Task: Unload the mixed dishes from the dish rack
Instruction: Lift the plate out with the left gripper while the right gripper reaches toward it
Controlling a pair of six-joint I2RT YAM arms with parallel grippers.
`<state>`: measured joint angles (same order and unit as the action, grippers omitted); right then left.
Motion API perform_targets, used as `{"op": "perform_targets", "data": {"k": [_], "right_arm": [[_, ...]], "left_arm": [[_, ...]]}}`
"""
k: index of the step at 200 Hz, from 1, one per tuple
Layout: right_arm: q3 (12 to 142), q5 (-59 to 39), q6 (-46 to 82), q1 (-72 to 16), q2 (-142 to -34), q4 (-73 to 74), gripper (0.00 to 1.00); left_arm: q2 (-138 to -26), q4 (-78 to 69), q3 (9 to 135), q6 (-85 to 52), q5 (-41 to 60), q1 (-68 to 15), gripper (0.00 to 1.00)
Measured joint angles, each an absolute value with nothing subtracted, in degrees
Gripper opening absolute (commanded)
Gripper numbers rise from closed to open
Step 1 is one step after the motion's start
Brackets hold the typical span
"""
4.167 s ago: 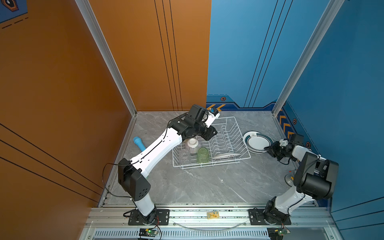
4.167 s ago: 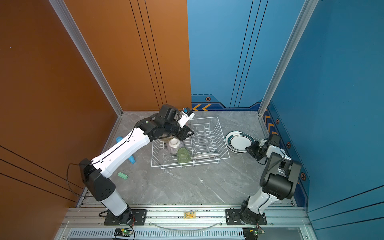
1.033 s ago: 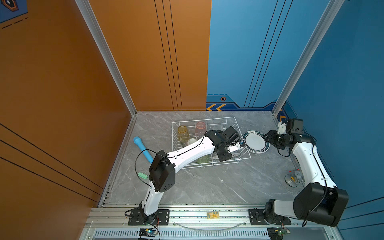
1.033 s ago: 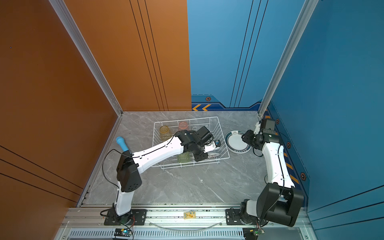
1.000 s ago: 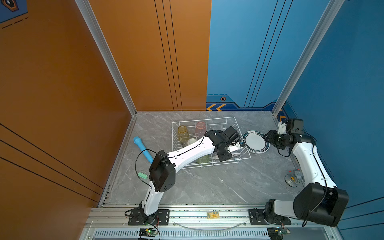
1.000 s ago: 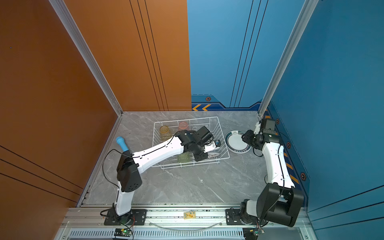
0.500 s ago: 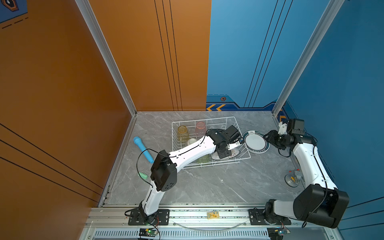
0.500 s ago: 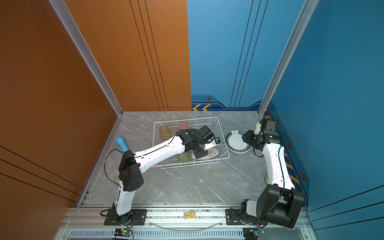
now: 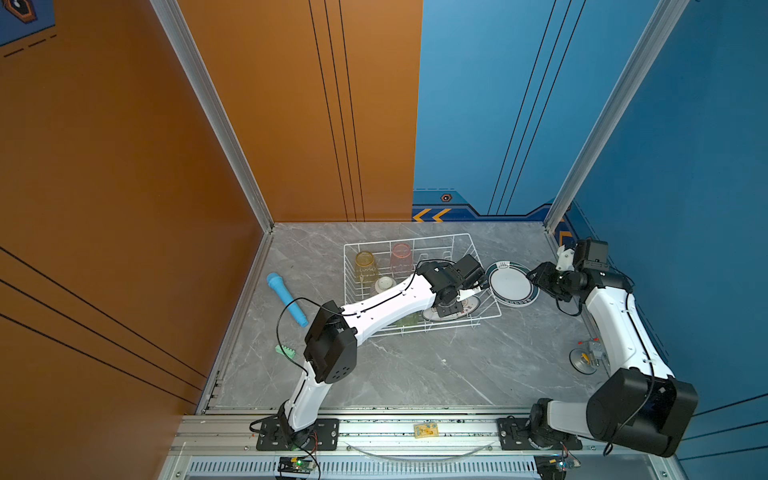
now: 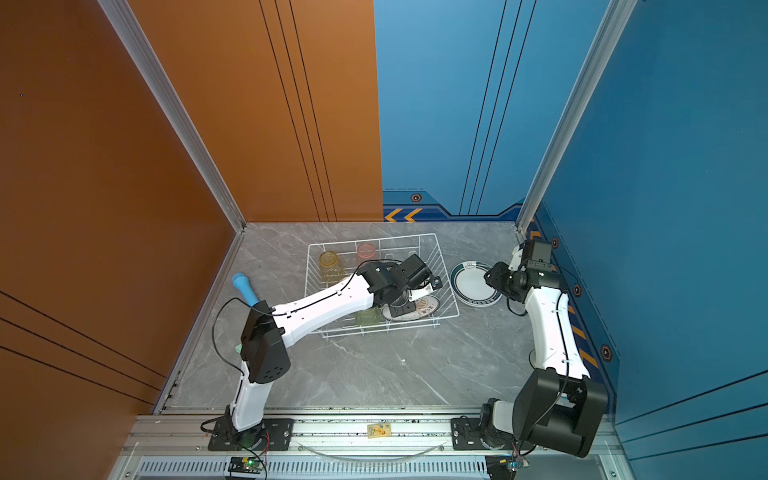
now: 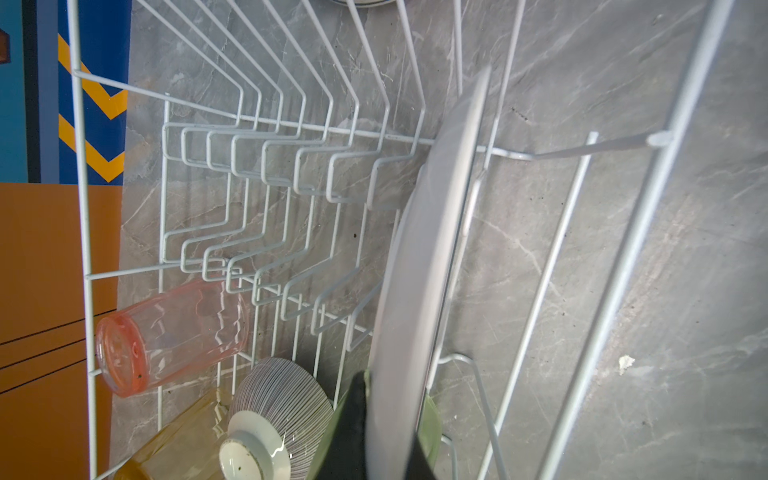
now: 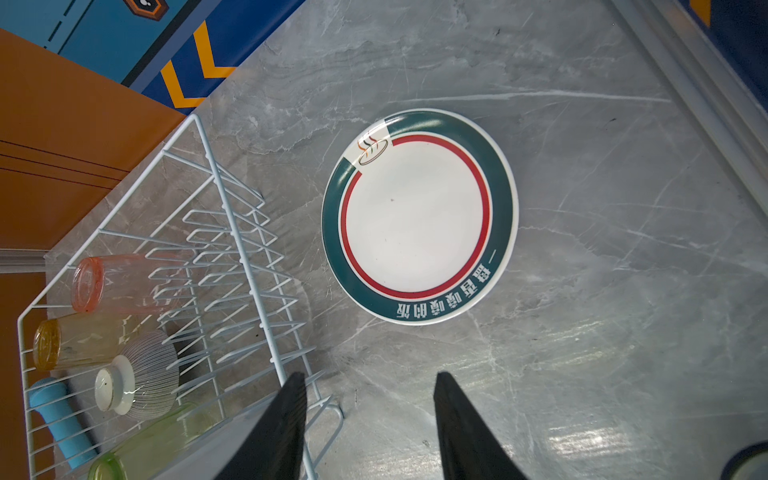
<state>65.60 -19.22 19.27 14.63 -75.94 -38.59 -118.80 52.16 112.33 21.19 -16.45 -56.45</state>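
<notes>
Green tumbler [image 11: 431,420] mostly hidden, plate [image 11: 415,291] blurred

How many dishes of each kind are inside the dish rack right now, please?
Tumblers: 3 (yellow tumbler, pink tumbler, green tumbler)
Bowls: 1 (striped bowl, upside down)
Plates: 1 (plate, clamped in the jaws of the left gripper)
Total: 5 in the dish rack

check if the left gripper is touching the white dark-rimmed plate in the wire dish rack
Touching. In the left wrist view the left gripper pinches the white plate between black fingers.
</notes>
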Motion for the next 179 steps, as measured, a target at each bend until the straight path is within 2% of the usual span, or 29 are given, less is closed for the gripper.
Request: {"op": "perform_targets", "data": {"k": [93,179], "right_arm": [[65.6,-19.2,19.3,14.6,-74.6,-38.6,0.49],[65.6,-19.5,19.3,14.6,-74.5,-38.6,0.49]], "left_arm": [[-118.0,52.3,112.3,20.8,-15.8,-56.1,0.02],[-112.0,52.6,113.8,17.6,-12.5,-54.5,0.02]]}}
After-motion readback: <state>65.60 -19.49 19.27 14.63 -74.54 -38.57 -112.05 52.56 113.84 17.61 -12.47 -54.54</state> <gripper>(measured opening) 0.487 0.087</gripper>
